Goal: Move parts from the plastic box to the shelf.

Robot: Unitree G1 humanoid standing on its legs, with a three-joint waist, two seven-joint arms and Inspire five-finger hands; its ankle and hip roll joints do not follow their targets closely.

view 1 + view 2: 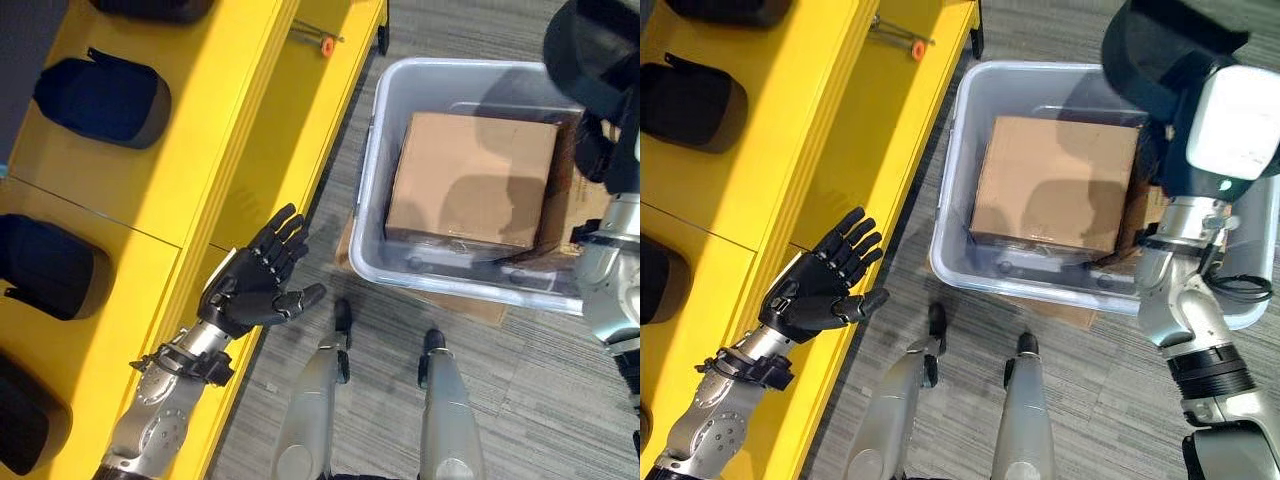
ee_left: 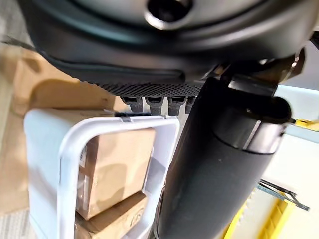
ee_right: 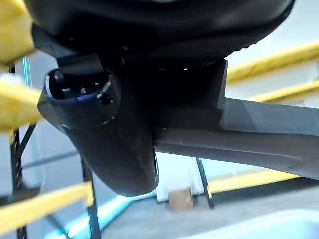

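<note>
Left hand [image 1: 258, 285] hovers, palm toward the box, over the edge of the yellow shelf [image 1: 250, 130], fingers spread straight, thumb out to the side, nothing in it. It sits between the shelf and the box [image 1: 385, 265], apart from both.

The box, translucent grey plastic, stands on the grey floor just beside the shelf's front rail, with flat cardboard [image 1: 470, 308] poking out from under its near edge. Inside, a brown carton [image 1: 470, 175] takes up most of the space, lying flat. Below the carton's near edge, dim dark shapes [image 1: 1050, 268] show through the wall; I can't make out what they are.

On the shelf, dark padded parts lie in a row along the far side: one [image 1: 100, 100] in the upper bay, another [image 1: 50, 265] in the next bay down, one more [image 1: 25, 420] at the bottom corner, and the edge of a fourth [image 1: 155, 8] at the top. A small metal rod with an orange tip [image 1: 318, 40] rests on the shelf's rail near the box's far corner.

Right arm [image 1: 1180, 300] comes in over the box's right end, and a dark rounded part [image 1: 1160, 45] looms above the box's far right corner. Right hand [image 3: 114, 134] fills its wrist view as a dark bulk; whether its fingers are spread or curled, I can't tell.
</note>
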